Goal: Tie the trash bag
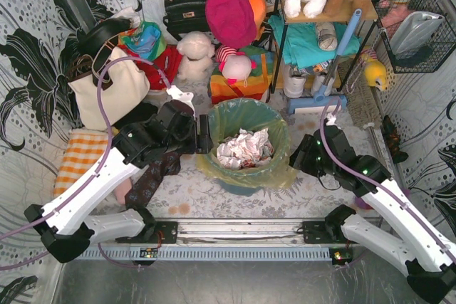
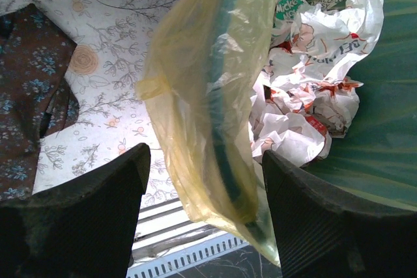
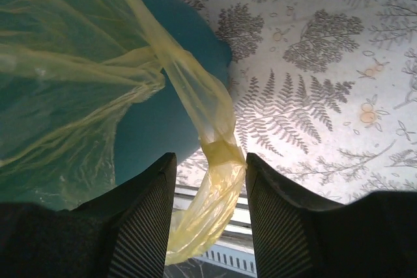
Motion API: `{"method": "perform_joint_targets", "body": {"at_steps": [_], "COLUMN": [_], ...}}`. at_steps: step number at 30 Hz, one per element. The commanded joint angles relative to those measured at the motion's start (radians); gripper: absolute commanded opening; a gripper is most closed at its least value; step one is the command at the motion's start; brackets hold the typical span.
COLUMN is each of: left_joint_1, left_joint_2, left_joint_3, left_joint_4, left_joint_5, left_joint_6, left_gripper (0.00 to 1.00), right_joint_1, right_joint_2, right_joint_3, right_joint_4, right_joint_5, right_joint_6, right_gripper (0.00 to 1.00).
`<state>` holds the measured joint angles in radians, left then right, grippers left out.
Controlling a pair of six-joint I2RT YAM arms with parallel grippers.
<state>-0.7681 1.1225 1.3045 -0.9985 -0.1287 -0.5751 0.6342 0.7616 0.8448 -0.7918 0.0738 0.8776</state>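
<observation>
The trash bag [image 1: 274, 176] is thin yellow-green plastic lining a teal bucket [image 1: 239, 186], its edge folded down over the rim. Crumpled printed paper [image 1: 244, 149] fills it. My left gripper [image 1: 205, 134] is at the bucket's left rim. In the left wrist view it [image 2: 205, 183] stands open wide, one finger outside and one inside the bag-covered rim [image 2: 225, 122], touching neither. My right gripper [image 1: 295, 156] is at the bucket's right side. In the right wrist view it [image 3: 212, 187] is open around a hanging twisted strip of the bag [image 3: 218, 161], which brushes the right finger [image 3: 273, 206].
A cream tote [image 1: 107, 90] stands at the back left, with an orange checked cloth [image 1: 82, 154] and a dark floral cloth [image 1: 153, 176] beside my left arm. Plush toys [image 1: 196, 55] and a shelf rack [image 1: 313, 33] crowd the back. A metal rail [image 1: 235, 229] runs along the front.
</observation>
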Motion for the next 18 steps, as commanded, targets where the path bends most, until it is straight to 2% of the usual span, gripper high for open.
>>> {"method": "perform_joint_targets", "body": {"at_steps": [1, 6, 9, 15, 16, 18], "left_joint_1": [-0.003, -0.003, -0.003, -0.002, -0.002, -0.002], "left_joint_2": [-0.06, -0.137, -0.184, -0.296, -0.313, -0.338], "left_joint_3": [-0.021, -0.02, -0.036, -0.128, -0.152, -0.199], "left_joint_4": [0.03, 0.035, 0.025, 0.041, 0.053, 0.075], "left_joint_5": [-0.073, -0.138, -0.189, -0.257, -0.258, -0.248], "left_joint_6": [-0.035, -0.075, -0.097, -0.174, -0.186, -0.21], "left_gripper": [0.79, 0.8, 0.8, 0.8, 0.8, 0.8], "right_joint_1": [-0.005, -0.005, -0.005, -0.005, -0.005, -0.006], "right_joint_2": [-0.008, -0.023, -0.026, -0.022, -0.022, -0.003], "right_joint_3": [-0.048, -0.108, -0.116, -0.11, -0.107, -0.088], "right_joint_4": [0.05, 0.071, 0.079, 0.089, 0.098, 0.104], "right_joint_5": [-0.048, -0.019, 0.001, 0.028, 0.035, 0.055], "right_joint_6": [0.048, 0.076, 0.077, 0.083, 0.08, 0.067], "right_gripper": [0.45, 0.4, 0.34, 0.04, 0.0, 0.0]}}
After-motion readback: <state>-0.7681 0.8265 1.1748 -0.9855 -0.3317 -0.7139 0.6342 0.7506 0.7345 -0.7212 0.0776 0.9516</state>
